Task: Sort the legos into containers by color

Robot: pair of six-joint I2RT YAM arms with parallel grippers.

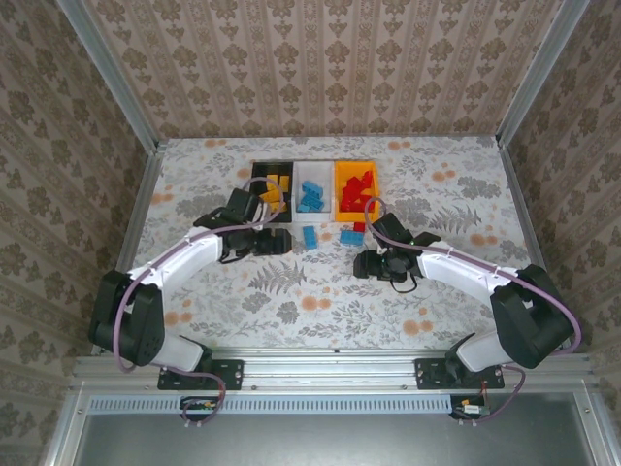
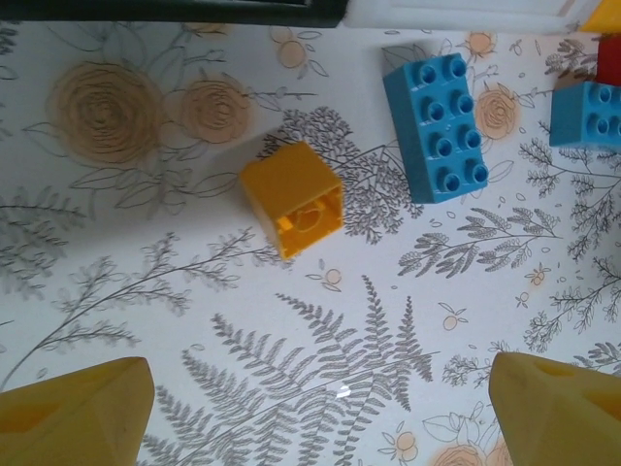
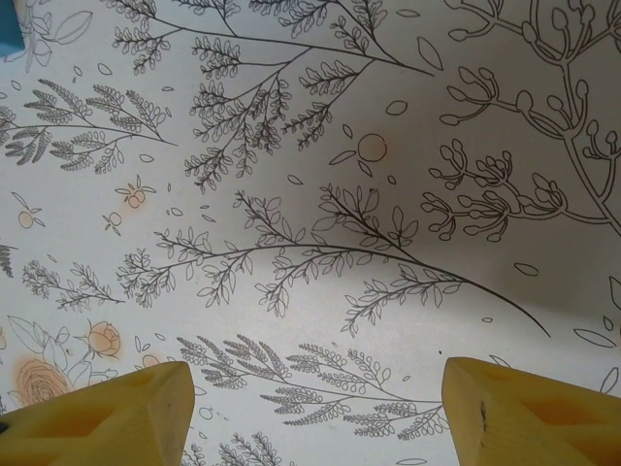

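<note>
Three containers: bricks inside, sorted!
Loose legos: yellow brick, blue brick, just before containers.
Left gripper: fingers wide apart, empty.
Right gripper: fingers apart, empty.

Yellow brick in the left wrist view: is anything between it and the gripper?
Nothing visible. The yellow brick lies alone on bare tablecloth ahead of the open left gripper; the blue brick sits to its right, apart from it.
</note>
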